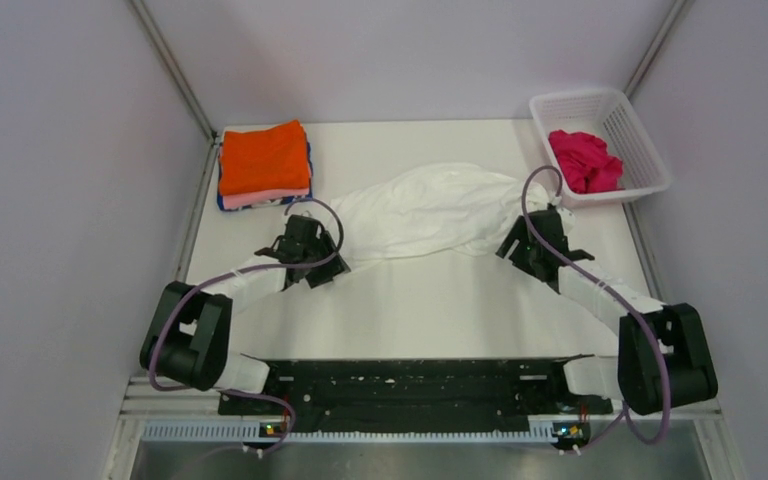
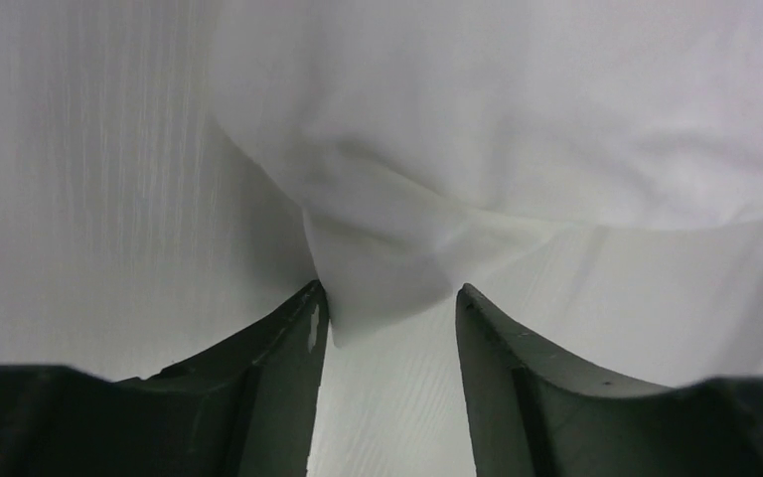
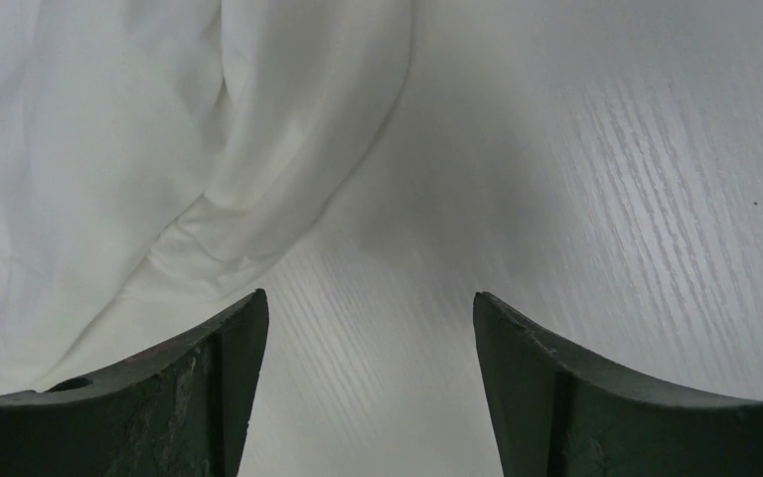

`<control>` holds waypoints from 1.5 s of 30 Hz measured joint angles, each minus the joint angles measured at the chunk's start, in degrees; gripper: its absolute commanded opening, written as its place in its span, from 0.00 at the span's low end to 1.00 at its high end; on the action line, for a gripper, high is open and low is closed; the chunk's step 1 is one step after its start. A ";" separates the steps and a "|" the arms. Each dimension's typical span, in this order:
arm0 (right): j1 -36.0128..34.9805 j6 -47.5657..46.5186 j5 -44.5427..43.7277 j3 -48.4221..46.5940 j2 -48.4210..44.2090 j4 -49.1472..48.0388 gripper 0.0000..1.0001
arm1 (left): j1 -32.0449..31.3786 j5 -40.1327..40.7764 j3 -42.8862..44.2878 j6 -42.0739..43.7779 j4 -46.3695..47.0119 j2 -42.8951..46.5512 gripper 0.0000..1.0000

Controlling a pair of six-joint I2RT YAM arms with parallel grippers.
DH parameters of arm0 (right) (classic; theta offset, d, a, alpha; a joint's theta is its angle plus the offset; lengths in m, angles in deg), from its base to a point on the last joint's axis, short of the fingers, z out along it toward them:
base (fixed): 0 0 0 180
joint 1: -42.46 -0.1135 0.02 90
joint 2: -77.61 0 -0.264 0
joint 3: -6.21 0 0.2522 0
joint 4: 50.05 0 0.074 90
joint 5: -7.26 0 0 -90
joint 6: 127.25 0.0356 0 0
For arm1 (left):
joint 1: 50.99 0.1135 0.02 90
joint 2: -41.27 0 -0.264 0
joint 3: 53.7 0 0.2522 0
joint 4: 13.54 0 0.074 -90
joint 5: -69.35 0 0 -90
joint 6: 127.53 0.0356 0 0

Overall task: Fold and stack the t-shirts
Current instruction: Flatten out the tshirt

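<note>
A plain white t-shirt (image 1: 430,210) lies crumpled across the middle of the table. My left gripper (image 1: 322,262) is low at its left end. In the left wrist view the gripper (image 2: 389,290) is open, and a corner of the white cloth (image 2: 517,119) pokes between the fingertips, against the left one. My right gripper (image 1: 508,245) is at the shirt's right end. It (image 3: 369,295) is open over bare table, with the cloth (image 3: 109,149) just beyond its left finger. Folded t-shirts are stacked (image 1: 263,160) at the back left, orange on top. A magenta t-shirt (image 1: 585,160) sits in the basket.
The white lattice basket (image 1: 632,130) stands at the back right corner. Grey walls close in both sides and the back. The black rail (image 1: 410,385) with the arm bases runs along the near edge.
</note>
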 measured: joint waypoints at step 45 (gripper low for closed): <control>-1.84 -14.14 14.34 -48.61 -35.41 14.10 0.00 | 0.48 7.91 34.84 13.68 -6.51 53.11 0.00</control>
